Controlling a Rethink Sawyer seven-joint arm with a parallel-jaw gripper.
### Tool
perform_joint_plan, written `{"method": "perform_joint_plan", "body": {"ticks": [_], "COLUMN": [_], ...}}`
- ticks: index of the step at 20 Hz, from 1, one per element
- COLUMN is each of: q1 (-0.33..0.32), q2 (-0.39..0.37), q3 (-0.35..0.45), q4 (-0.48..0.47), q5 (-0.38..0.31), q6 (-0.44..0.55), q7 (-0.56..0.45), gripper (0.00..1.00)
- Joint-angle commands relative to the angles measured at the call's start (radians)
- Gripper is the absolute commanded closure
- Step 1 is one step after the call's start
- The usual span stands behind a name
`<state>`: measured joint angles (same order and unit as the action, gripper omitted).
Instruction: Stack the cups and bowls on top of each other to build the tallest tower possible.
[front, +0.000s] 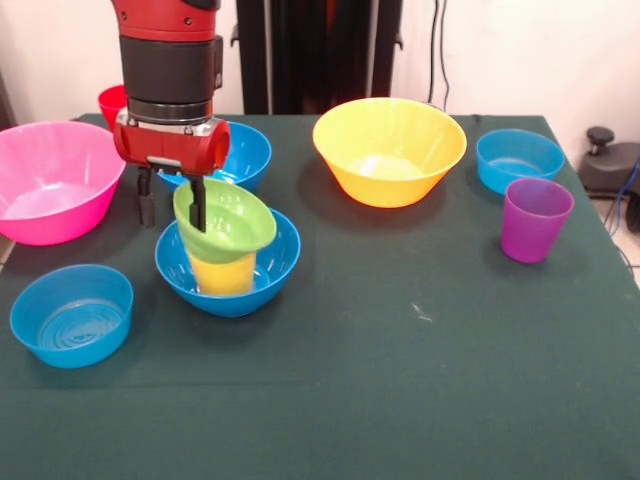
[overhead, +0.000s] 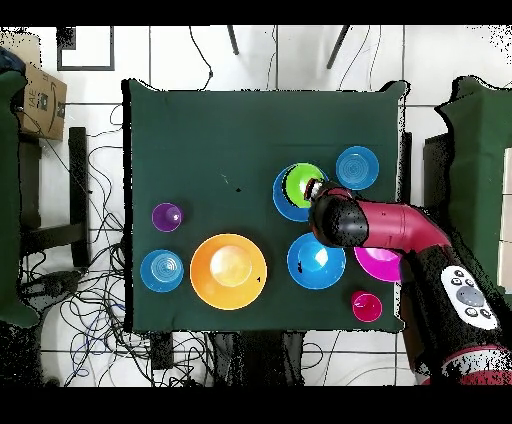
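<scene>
My pincer (front: 172, 205) straddled the tilted green bowl's (front: 228, 222) rim, fingers apart, one inside; grip uncertain. The bowl sat on the yellow cup (front: 224, 274) in a blue bowl (front: 262, 282). Behind, my arm partly hid another blue bowl (front: 248, 152) and the red cup (front: 111, 103); the purple cup (front: 535, 218) stood well apart on the tabletop (front: 420, 370)

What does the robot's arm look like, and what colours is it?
The arm is shiny red with a black band and a silver ring. Its red wrist is a rounded drum. The gripper has two thin black fingers. From overhead, a grey button panel sits on the arm.
</scene>
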<state>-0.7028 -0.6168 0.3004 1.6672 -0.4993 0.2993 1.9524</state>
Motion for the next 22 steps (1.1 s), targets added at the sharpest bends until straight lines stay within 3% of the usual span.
{"method": "perform_joint_plan", "body": {"ticks": [1, 10, 22], "q1": [0.042, 0.049, 0.043], "q2": [0.008, 0.017, -0.033], "q3": [-0.024, -0.031, -0.011], "q4": [0.026, 0.034, 0.061], "q5": [-0.007, -0.006, 0.022], "q6": [0.03, -0.005, 0.032], "q7": [0.056, 0.07, 0.057], "gripper": [0.0, 0.0, 0.0]}}
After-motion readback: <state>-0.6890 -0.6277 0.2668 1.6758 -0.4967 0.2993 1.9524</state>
